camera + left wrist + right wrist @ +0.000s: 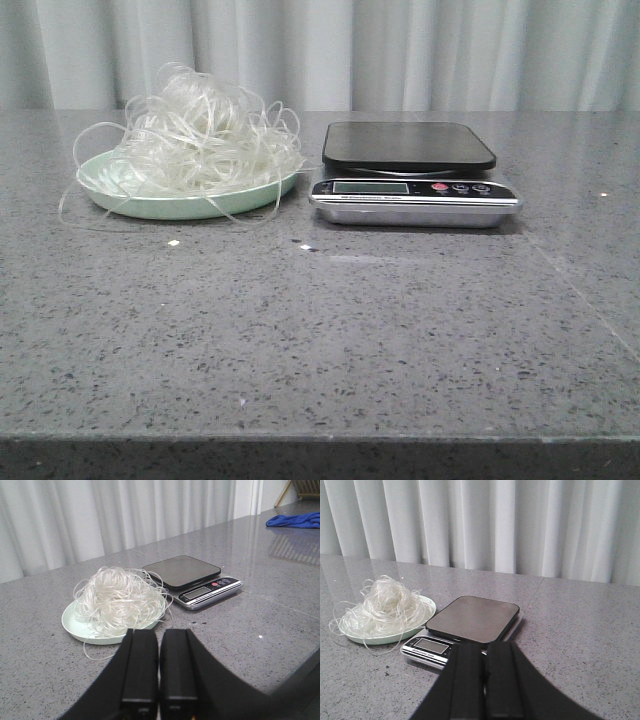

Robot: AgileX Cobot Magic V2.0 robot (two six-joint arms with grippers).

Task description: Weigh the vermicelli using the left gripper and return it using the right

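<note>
The vermicelli (205, 135) sits heaped on a plate (130, 200), just left of a scale (412, 175) with a bare pan, both on the table (320, 330). The left tool (159, 675) and right tool (484, 680) are clenched with nothing between them, back from the plate and scale.

Two matte-black grippers, left gripper (159, 672) and right gripper (485, 680), each with flat, blocky, square-edged fingers (141, 667).

Left gripper (159, 667) and right gripper (486, 680) fingers pressed together, holding nothing.
</note>
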